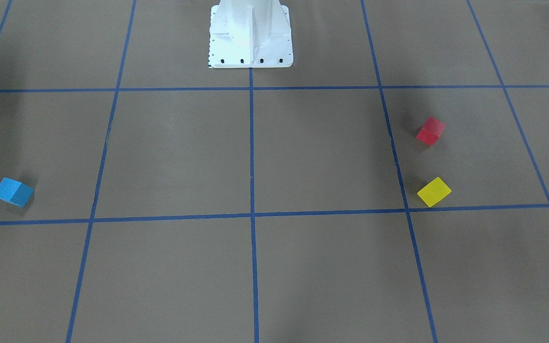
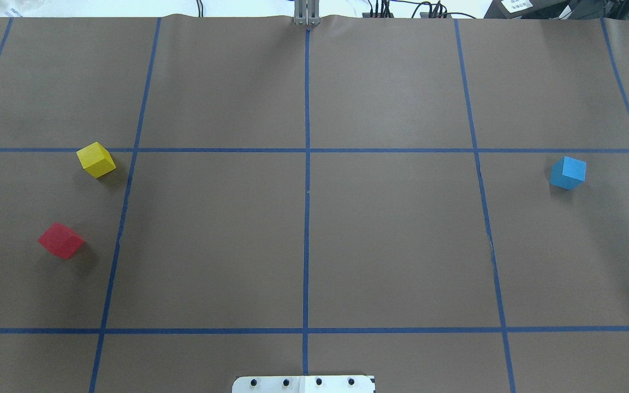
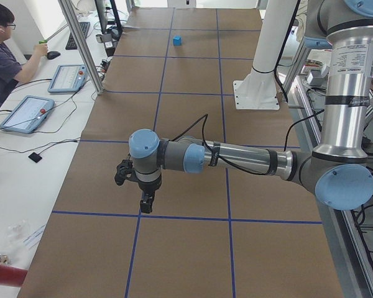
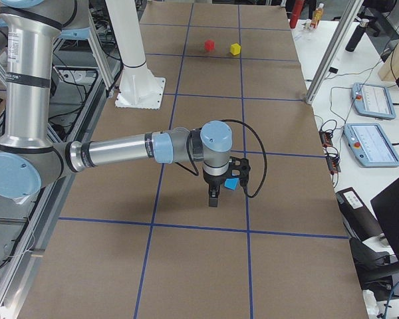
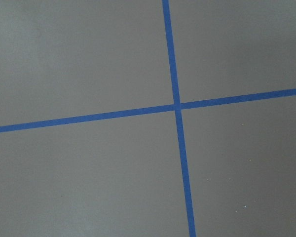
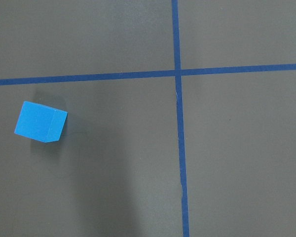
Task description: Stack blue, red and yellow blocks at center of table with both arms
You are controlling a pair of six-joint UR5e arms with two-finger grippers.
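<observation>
The blue block (image 2: 567,172) lies far right in the overhead view and mid-left in the right wrist view (image 6: 40,122). The red block (image 2: 61,240) and the yellow block (image 2: 96,159) sit apart at the far left. All three rest on the table (image 2: 402,245), none touching another. The center of table (image 2: 317,161) by the tape crossing is bare brown. My left gripper (image 3: 147,203) hangs above the table only in the left side view. My right gripper (image 4: 213,199) hangs beside the blue block (image 4: 232,183) only in the right side view. I cannot tell whether either gripper is open or shut.
The white bolted base (image 2: 303,383) stands at the table's near edge on the long tape line. A person (image 3: 6,56) sits at a side desk with tablets (image 3: 26,113). Metal frame posts (image 3: 81,49) rise along the table's far edge.
</observation>
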